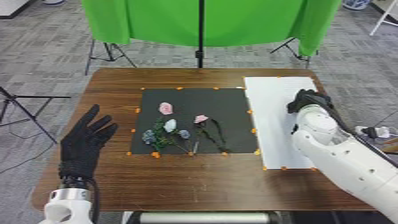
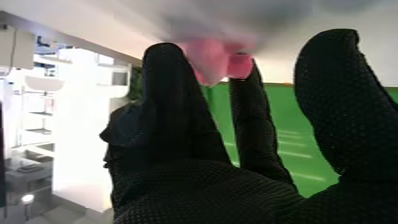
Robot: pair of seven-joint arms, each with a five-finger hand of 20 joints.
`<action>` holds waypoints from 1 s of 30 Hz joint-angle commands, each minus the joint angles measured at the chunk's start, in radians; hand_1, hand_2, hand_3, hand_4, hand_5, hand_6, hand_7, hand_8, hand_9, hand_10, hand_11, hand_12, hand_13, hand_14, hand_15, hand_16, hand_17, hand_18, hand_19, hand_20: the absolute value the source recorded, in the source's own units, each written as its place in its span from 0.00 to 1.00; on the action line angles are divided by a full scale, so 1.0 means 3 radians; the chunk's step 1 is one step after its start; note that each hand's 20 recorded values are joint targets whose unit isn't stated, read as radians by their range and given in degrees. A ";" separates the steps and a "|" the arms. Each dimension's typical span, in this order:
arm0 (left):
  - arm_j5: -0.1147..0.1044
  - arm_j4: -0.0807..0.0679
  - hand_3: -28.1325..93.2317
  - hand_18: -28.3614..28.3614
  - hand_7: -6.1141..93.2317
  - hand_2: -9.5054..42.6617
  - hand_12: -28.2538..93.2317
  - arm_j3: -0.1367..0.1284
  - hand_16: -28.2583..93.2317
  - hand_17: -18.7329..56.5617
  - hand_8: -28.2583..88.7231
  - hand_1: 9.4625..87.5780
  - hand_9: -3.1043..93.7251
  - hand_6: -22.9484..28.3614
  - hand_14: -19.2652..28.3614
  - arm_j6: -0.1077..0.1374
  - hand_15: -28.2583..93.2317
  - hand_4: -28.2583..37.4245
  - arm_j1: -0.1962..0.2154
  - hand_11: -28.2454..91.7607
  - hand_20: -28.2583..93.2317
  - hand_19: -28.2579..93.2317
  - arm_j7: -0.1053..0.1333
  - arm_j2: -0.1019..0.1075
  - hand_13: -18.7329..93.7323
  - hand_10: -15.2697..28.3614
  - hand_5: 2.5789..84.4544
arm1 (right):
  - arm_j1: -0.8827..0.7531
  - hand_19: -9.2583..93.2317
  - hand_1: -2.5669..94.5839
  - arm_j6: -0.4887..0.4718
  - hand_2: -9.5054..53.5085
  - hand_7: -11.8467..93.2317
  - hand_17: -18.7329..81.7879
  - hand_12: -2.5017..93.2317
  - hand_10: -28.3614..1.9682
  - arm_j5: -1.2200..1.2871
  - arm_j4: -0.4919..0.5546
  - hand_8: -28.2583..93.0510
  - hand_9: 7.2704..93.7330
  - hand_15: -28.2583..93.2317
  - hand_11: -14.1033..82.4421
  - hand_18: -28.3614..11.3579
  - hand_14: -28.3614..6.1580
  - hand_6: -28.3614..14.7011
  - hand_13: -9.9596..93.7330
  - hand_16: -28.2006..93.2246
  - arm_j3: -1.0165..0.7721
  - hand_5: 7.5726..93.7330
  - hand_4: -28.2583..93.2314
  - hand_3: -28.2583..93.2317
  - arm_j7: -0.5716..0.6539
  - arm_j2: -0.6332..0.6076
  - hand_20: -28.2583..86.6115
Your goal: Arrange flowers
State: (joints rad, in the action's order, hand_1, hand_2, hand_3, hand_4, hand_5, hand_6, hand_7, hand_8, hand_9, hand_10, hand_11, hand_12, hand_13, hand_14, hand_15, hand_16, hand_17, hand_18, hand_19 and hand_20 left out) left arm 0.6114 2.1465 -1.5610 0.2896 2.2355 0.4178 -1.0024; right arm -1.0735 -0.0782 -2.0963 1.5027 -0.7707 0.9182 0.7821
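My right hand (image 1: 309, 100) is over the far part of the white sheet (image 1: 275, 120). In the right wrist view my right hand (image 2: 200, 185) has curled, closing fingers, and a pink flower (image 2: 206, 57) shows by two fingertips, close to the white surface; whether it touches them I cannot tell. Other flowers lie on the black mat (image 1: 213, 97): a pink rose (image 1: 166, 108), a pink bloom (image 1: 201, 119) on dark stems, a white one (image 1: 171, 125) and blue ones (image 1: 184, 134) with green leaves. My left hand (image 1: 84, 140) stays open, left of the mat.
Small orange markers (image 1: 155, 155) line the edges of the mat and sheet. Brown table (image 1: 204, 185) surface runs along the near side. A green backdrop (image 1: 160, 25) on stands rises beyond the far edge.
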 commanded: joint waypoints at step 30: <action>0.0118 0.0002 0.88 0.96 0.21 0.31 0.33 -0.0115 0.17 0.14 0.15 0.16 0.37 0.56 0.92 -0.0079 0.66 0.00 0.0033 0.45 0.42 0.69 -0.0179 -0.0164 0.38 0.76 0.37 | -0.0747 1.00 0.64 0.0273 0.00 0.33 0.59 0.36 0.77 -0.0493 0.1161 0.25 1.00 0.76 0.29 0.24 0.79 0.72 0.87 0.47 -0.0360 0.93 0.00 0.83 -0.0956 0.0082 0.74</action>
State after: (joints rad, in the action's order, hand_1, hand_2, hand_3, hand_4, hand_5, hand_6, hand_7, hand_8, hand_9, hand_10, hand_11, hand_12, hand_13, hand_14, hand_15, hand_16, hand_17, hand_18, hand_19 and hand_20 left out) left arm 0.6350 2.1472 -1.5944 0.2810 2.2314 0.3780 -1.0375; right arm -1.1924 0.1031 -2.2108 1.7439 -0.8548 0.7005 0.7345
